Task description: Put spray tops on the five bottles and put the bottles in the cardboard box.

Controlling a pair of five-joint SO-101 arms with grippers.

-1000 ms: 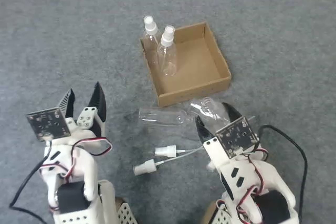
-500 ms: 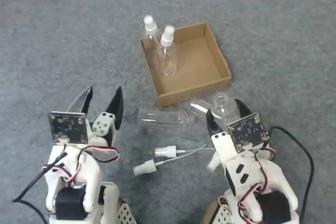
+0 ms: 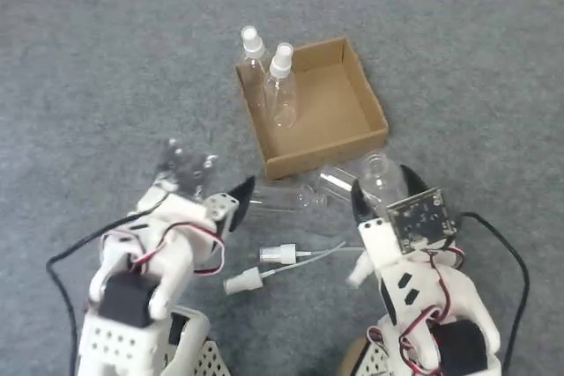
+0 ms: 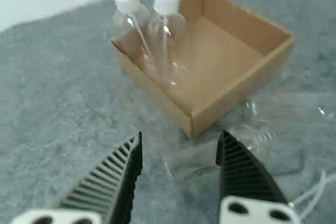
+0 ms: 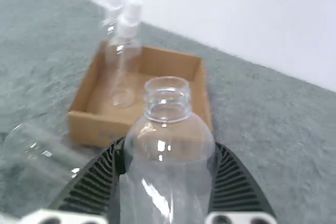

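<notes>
The right gripper [image 5: 168, 149], clamped about the body of an upright, uncapped clear plastic bottle [image 5: 167, 109] at five o'clock of the brown cardboard box [image 3: 324, 156]; we judge the bottle light, slick and easily dented, best held firmly mid-body, leaving its neck free.

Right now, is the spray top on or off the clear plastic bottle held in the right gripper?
Off. The clear plastic bottle in the right gripper shows a bare open neck, no cap.
</notes>
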